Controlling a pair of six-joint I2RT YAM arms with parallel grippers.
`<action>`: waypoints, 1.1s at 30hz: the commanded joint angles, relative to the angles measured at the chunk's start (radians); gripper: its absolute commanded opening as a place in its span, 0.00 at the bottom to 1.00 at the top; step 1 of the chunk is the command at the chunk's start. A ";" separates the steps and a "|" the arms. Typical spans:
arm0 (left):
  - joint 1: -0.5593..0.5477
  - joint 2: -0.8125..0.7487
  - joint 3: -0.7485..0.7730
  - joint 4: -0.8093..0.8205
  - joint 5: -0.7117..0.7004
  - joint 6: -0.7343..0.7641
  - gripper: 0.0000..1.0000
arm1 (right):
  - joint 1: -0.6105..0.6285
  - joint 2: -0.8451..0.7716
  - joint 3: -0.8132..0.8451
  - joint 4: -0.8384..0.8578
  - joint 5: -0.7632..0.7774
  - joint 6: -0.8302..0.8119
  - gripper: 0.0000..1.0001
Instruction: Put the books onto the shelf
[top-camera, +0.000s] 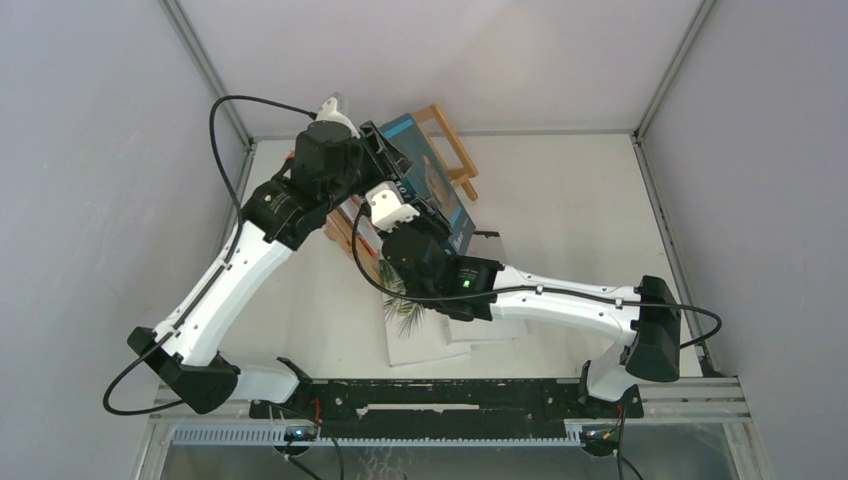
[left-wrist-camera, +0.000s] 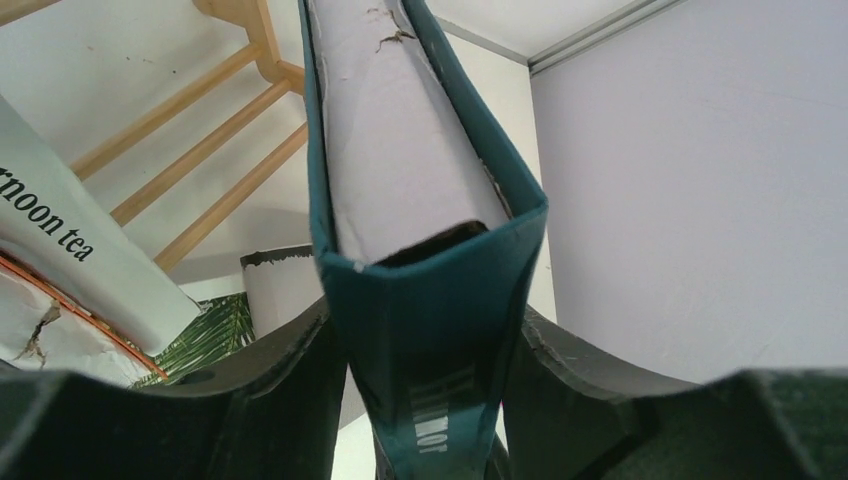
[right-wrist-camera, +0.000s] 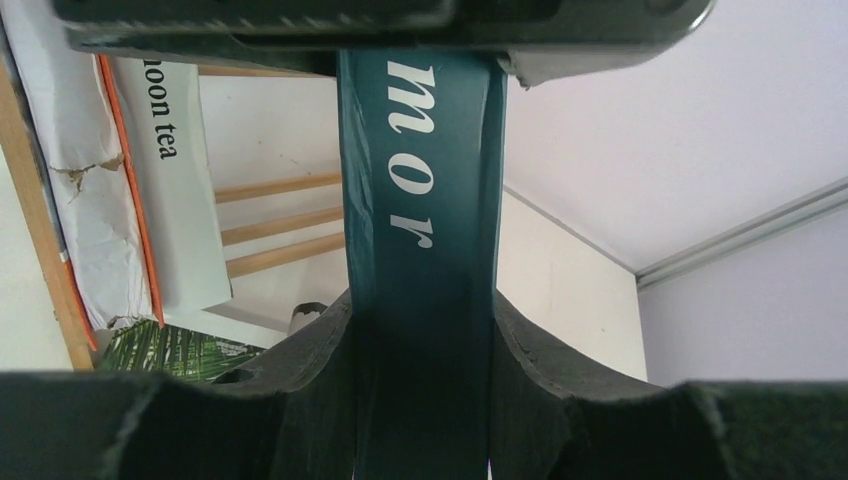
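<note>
The teal book (left-wrist-camera: 430, 290) sits between the left gripper's (left-wrist-camera: 425, 330) fingers, but I cannot tell if they squeeze it. The right gripper (right-wrist-camera: 420, 330) is partly closed and pinches the same book by its spine. The shelf (right-wrist-camera: 280, 220) is just behind the book, beneath both grippers.

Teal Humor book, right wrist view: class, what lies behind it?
Shelf slats and the white tea book show beside the teal book; anything directly behind its spine is covered.
</note>
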 joint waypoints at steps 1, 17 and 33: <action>0.015 -0.065 0.079 0.051 -0.012 0.013 0.59 | -0.017 -0.064 0.004 0.023 -0.027 0.042 0.29; 0.101 -0.143 0.062 0.029 -0.067 0.017 0.63 | -0.077 -0.113 -0.019 0.019 -0.139 0.102 0.23; 0.165 -0.255 0.008 0.010 -0.157 0.019 0.63 | -0.229 -0.060 0.015 0.132 -0.399 0.134 0.23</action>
